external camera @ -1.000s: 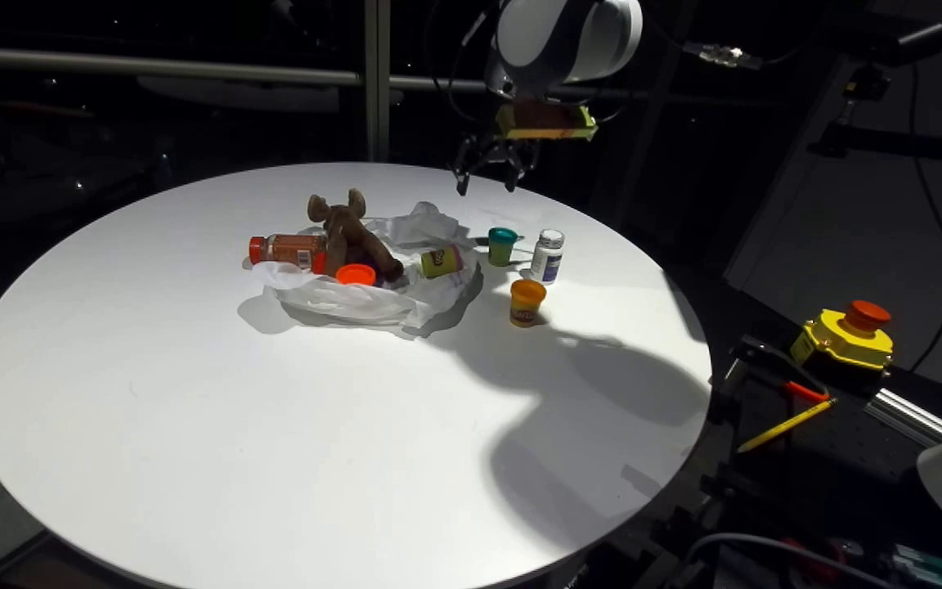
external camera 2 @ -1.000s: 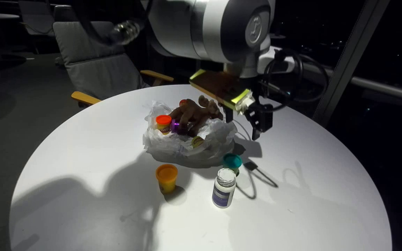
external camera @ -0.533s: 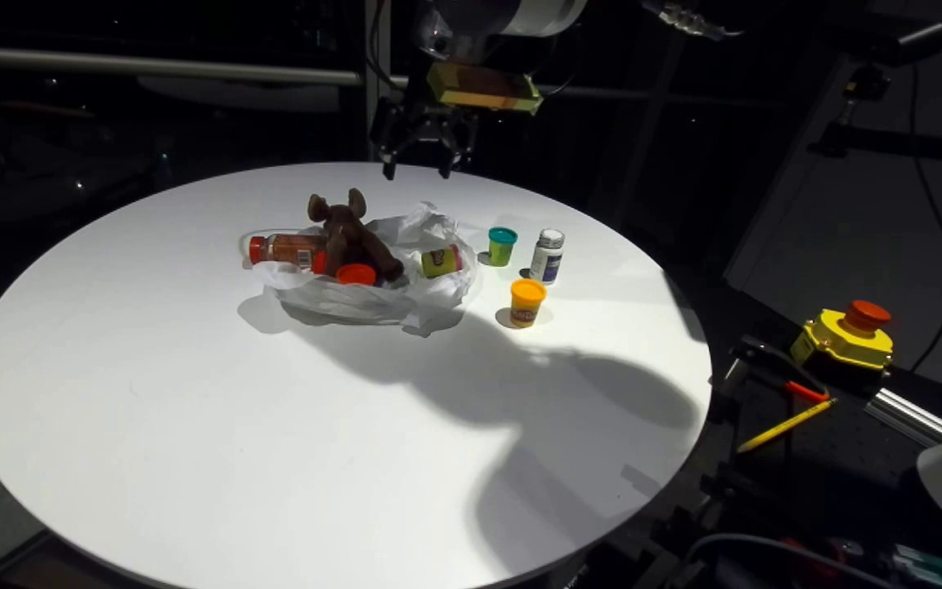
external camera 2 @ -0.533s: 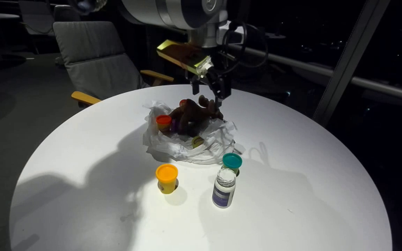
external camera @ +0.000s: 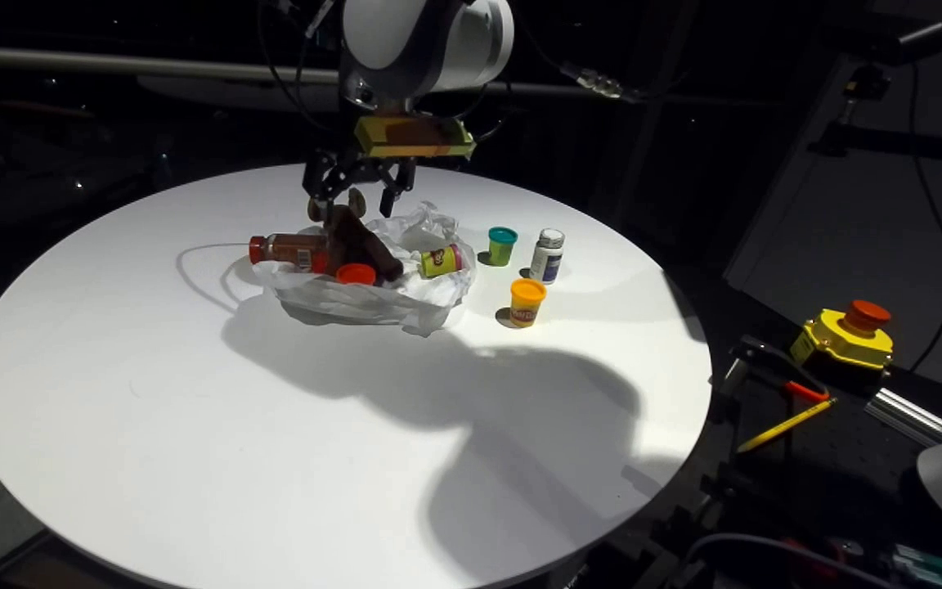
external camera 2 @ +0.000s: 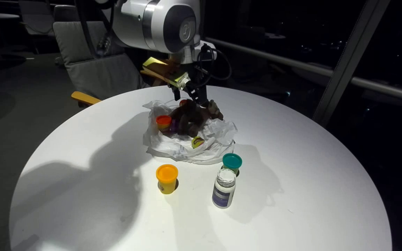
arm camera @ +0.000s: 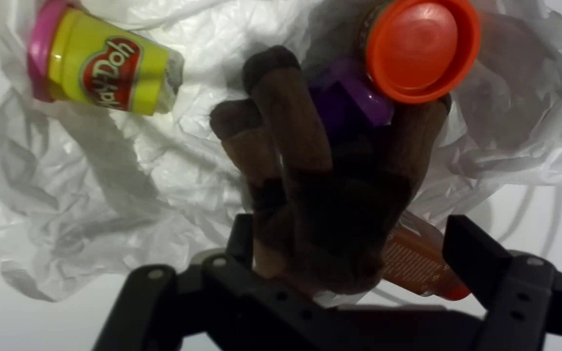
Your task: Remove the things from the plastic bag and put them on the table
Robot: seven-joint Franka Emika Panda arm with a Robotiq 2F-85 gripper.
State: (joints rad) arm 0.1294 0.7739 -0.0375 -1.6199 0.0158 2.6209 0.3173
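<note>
My gripper (arm camera: 356, 243) is open above the brown plush animal (arm camera: 305, 204); in the wrist view the dark plush lies between its spread fingers, nearer the left one. The wrinkled plastic bag (external camera: 348, 303) lies spread under the plush on the white table (external camera: 193, 450). Also on the bag are a yellow tub with pink lid (arm camera: 110, 63), a red-lidded tub (arm camera: 422, 48) and a purple item (arm camera: 349, 97), partly hidden. A reddish-brown bottle with red cap (external camera: 287, 249) lies at the bag's edge. How close the fingertips come to the plush is hard to judge.
Outside the bag, an orange-lidded tub (external camera 2: 167, 179), a teal-lidded tub (external camera: 501, 248) and a white bottle (external camera 2: 224, 188) stand upright on the table. A chair (external camera 2: 96, 59) is behind the table's far edge. A yellow box with a red button (external camera: 847, 339) sits off the table.
In both exterior views my gripper has swung leftward to the plush animal and come down over it, staying open. The plush, bag, tubs and bottles appear to be in the same places.
</note>
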